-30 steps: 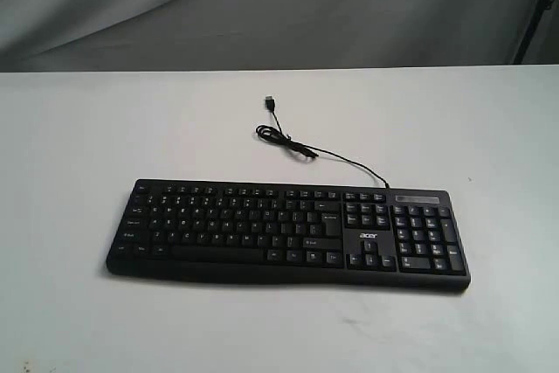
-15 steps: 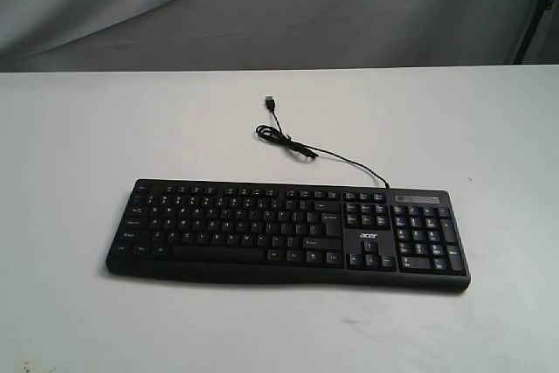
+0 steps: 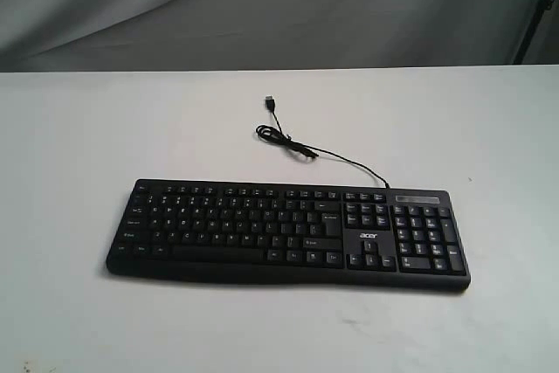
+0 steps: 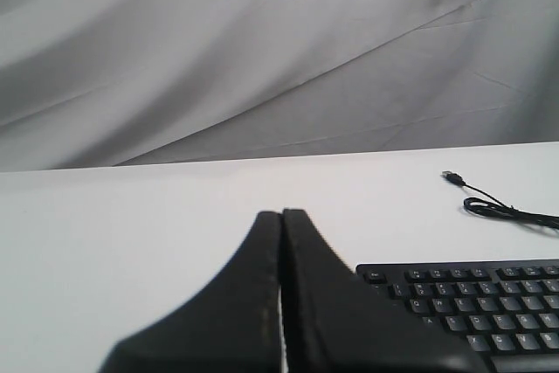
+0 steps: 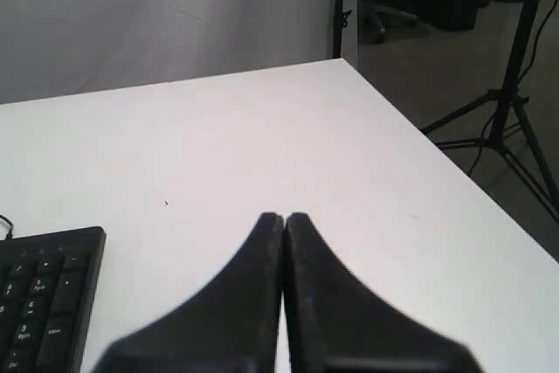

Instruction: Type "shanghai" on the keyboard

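Note:
The black keyboard (image 3: 288,233) with white legends, a number pad and an "acer" logo lies flat near the front of the white table (image 3: 87,146). Its thin black USB cable (image 3: 297,148) curls away behind it, the plug lying loose. Neither arm appears in the exterior view. In the left wrist view my left gripper (image 4: 281,213) is shut with nothing in it, hovering off the keyboard's Esc corner (image 4: 472,307). My right gripper (image 5: 284,216) is likewise shut and empty, beside the keyboard's number-pad end (image 5: 48,294).
Grey cloth (image 3: 279,6) hangs behind the table. The table's right edge (image 5: 437,163) drops to a floor with a black tripod stand (image 5: 515,85). White tabletop surrounds the keyboard on every side.

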Available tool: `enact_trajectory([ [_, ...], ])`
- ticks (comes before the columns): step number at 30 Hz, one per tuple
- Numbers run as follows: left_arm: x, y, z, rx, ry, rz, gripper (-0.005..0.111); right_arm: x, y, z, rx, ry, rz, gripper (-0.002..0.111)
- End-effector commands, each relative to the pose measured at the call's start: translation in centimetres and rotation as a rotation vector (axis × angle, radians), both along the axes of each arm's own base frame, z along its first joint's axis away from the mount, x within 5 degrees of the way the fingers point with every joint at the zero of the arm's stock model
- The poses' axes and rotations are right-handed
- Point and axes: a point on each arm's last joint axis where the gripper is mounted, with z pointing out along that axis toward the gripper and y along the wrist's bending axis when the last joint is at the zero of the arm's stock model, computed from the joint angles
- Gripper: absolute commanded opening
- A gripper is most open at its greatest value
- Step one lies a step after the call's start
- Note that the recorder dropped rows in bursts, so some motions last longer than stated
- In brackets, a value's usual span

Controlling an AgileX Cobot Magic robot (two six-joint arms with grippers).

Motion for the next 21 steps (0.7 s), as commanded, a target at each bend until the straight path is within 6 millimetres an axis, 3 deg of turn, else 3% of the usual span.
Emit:
enact_trajectory([
  [1,-0.01,-0.04,0.01,-0.002,-0.007,-0.006,0.0,0.07,0.01,-0.35,0.015,-0.009,-0.002,0.0],
  [21,-0.01,-0.04,0.01,-0.002,-0.007,-0.006,0.0,0.01,0.02,-0.57,0.01,0.017,0.001,0.0],
])
